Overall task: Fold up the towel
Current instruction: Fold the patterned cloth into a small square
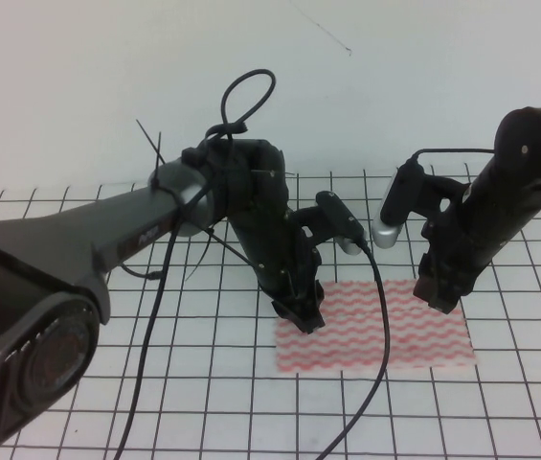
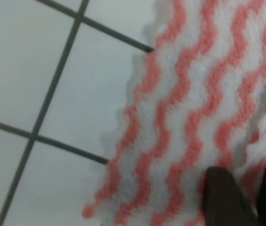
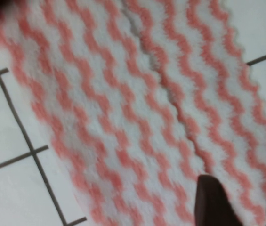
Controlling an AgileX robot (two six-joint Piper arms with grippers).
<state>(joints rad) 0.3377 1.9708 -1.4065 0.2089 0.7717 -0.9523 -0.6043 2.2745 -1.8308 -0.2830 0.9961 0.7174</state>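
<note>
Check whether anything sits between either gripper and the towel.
Nothing visible does. The left gripper is down at the left end of the towel, and the right gripper is just over its right end. Both wrist views show only cloth beneath.

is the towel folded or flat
Folded, seemingly: a layer's edge crosses the towel. Left gripper at its left end, right gripper at its right end.

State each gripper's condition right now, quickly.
Left gripper: open, holding nothing, low over the left end of the towel.
Right gripper: open, holding nothing, over the towel's far right edge.
</note>
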